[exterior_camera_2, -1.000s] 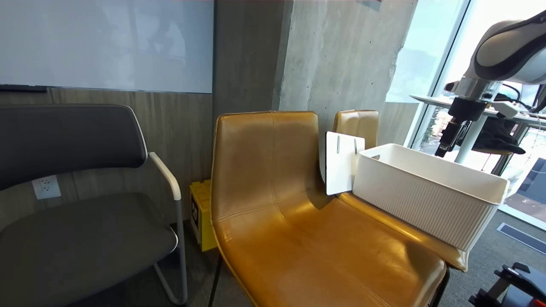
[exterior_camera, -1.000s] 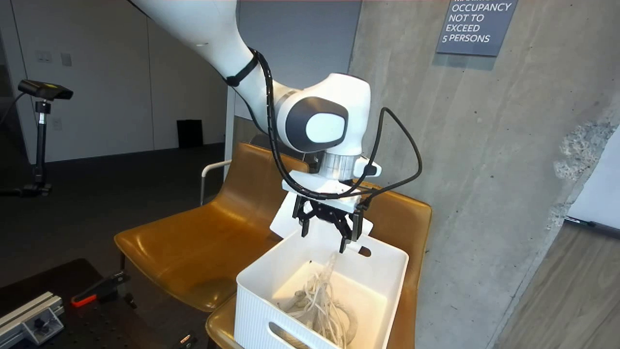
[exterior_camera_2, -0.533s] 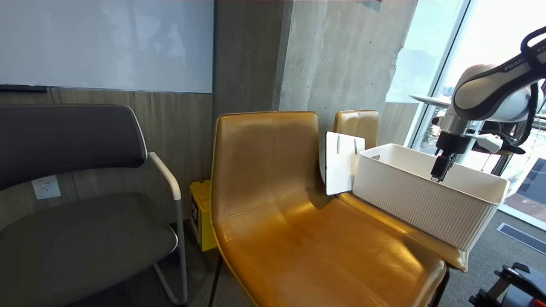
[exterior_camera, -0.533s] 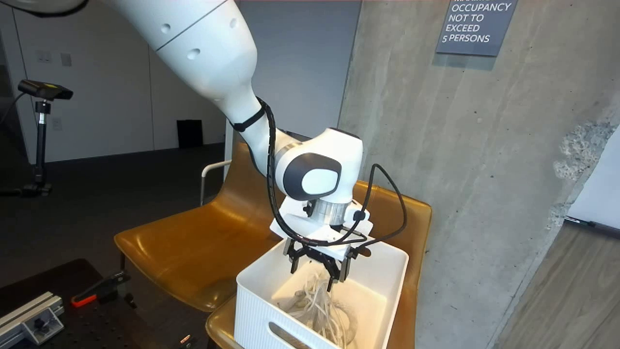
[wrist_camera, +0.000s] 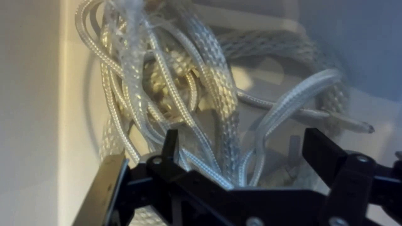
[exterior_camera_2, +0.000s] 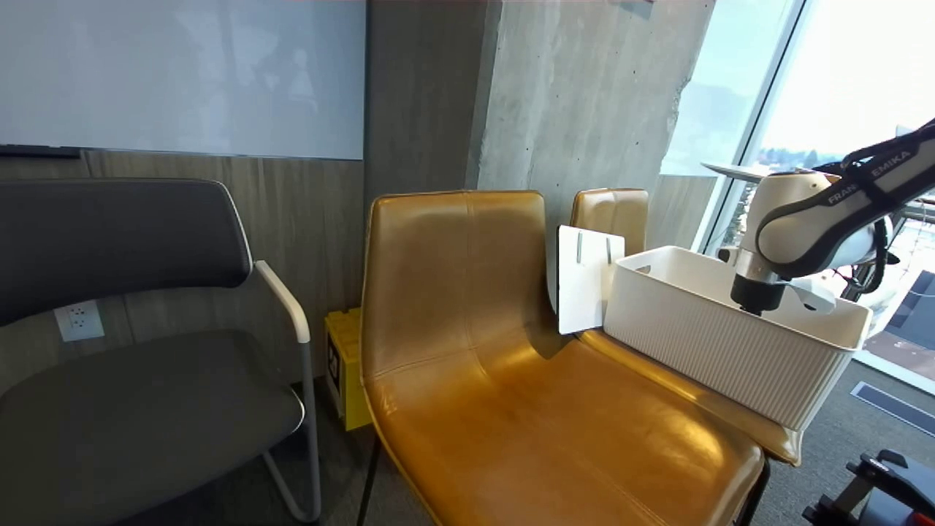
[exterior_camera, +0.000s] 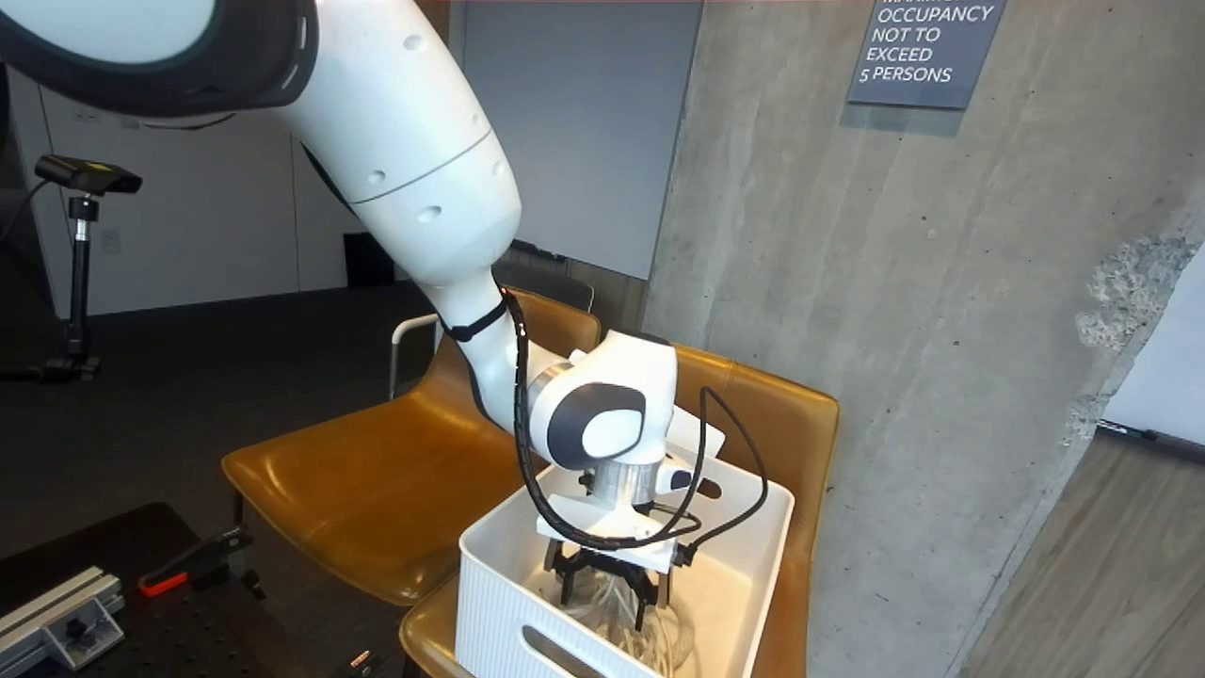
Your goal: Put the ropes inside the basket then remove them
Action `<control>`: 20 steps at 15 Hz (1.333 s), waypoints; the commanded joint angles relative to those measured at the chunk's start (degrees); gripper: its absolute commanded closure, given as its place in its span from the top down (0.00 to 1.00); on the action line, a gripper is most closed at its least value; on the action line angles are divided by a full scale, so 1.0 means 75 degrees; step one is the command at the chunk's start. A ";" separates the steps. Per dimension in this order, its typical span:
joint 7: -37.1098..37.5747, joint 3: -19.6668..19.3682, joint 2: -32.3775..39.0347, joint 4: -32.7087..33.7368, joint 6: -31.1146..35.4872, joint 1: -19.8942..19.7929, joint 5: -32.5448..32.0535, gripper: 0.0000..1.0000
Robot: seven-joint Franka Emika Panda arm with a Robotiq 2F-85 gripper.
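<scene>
"Well, where's everything?"

"In an exterior view, the ribbed white basket (exterior_camera_2: 719,356) hides its contents. In an exterior view, the braided ropes (exterior_camera: 664,648) lie inside it, the Robotiq gripper (exterior_camera: 603,612) over them."

"And the wrist view?"

"Fingers (wrist_camera: 322,155) spread, nothing grasped. Removal's likely the step in hand; next, ease down, pinch the ropes, lift."

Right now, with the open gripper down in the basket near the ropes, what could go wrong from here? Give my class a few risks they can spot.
The gripper, jaws apart, may close on only a few strands, since the ropes lie in tangled loops. If a loop snags, lifting could tug the basket, which rests on a chair. The black cable looping out above the gripper might catch on the basket.
</scene>
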 commanded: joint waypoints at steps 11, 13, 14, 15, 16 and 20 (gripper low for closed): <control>0.0284 -0.0091 0.0973 0.0238 0.0448 0.0067 -0.0973 0.54; 0.0254 -0.0091 0.0898 0.0271 0.0363 0.0054 -0.0969 0.38; 0.0257 -0.0088 0.0843 0.0274 0.0325 0.0057 -0.0961 0.32; 0.0250 -0.0068 0.0752 0.0267 0.0263 0.0052 -0.0936 0.23; 0.0251 -0.0060 0.0649 0.0256 0.0188 0.0059 -0.0920 0.17; 0.0140 0.0025 -0.0277 0.0060 -0.0329 0.0010 -0.0792 0.00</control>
